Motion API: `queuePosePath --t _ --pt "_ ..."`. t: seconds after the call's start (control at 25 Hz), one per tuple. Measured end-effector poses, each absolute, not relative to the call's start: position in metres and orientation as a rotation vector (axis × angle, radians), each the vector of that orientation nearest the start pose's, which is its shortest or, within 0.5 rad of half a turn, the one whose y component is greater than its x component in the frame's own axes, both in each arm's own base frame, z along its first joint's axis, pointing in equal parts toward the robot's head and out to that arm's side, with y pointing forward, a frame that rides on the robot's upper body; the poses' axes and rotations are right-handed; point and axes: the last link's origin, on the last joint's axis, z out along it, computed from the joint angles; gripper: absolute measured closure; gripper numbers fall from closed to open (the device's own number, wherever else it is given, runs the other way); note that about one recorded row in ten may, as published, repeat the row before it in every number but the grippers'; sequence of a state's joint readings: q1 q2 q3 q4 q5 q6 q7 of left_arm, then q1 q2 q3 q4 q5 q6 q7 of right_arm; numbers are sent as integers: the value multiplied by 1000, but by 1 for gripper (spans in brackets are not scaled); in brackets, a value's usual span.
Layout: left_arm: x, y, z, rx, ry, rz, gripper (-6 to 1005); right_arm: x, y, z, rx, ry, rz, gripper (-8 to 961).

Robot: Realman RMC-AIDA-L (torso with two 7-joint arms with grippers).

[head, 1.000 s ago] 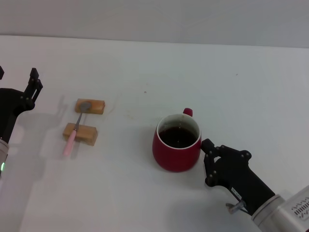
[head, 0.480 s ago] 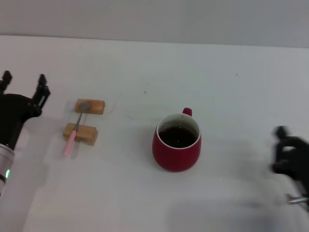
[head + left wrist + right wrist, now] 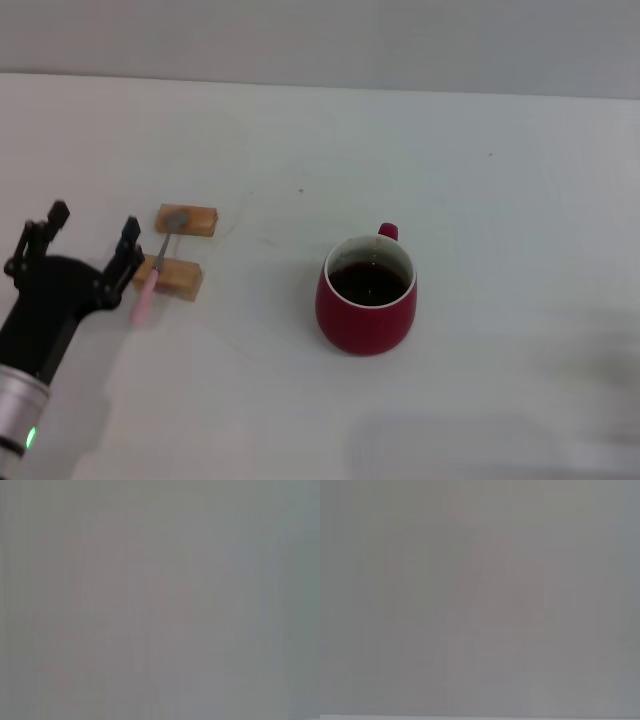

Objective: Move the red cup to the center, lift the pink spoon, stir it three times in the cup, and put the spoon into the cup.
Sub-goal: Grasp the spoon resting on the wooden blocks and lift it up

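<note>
The pink spoon [image 3: 154,268] lay on the left side of the white table [image 3: 480,180], bridging two small wooden blocks [image 3: 186,219]. Its long axis ran almost straight away from you, leaning slightly right: the grey bowl rested on the far block, and the pink handle crossed the near block and pointed back toward you, its tip overhanging.

The red cup [image 3: 367,295] stood upright near the middle of the table, well apart from the spoon and to its right. Its small handle pointed away from you, and the inside looked dark.

Your left gripper [image 3: 88,241] hovered just to the left of the spoon handle, its two fingers spread wide apart and holding nothing. One fingertip sat very close to the near block; you could not tell whether it touched.

Your right gripper was out of sight. Both wrist cameras gave you only a blank grey field.
</note>
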State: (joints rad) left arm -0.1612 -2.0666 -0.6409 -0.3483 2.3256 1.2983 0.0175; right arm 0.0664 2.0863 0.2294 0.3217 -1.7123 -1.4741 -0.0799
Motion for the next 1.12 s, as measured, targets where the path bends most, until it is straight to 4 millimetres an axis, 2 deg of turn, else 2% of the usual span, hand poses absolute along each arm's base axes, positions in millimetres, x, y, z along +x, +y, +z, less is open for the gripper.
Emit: queuePosePath --t 0.28,0.56,1.12 --pt "-330 216 -66 -1807 -482 -679 216 376 175 -18 -1333 589 559 954" --pt "-332 202 -73 -1840 -503 -671 217 381 173 -12 -1303 584 540 954" --pt "-341 202 -80 -1864 -571 -616 218 379 175 -15 -1326 581 543 954"
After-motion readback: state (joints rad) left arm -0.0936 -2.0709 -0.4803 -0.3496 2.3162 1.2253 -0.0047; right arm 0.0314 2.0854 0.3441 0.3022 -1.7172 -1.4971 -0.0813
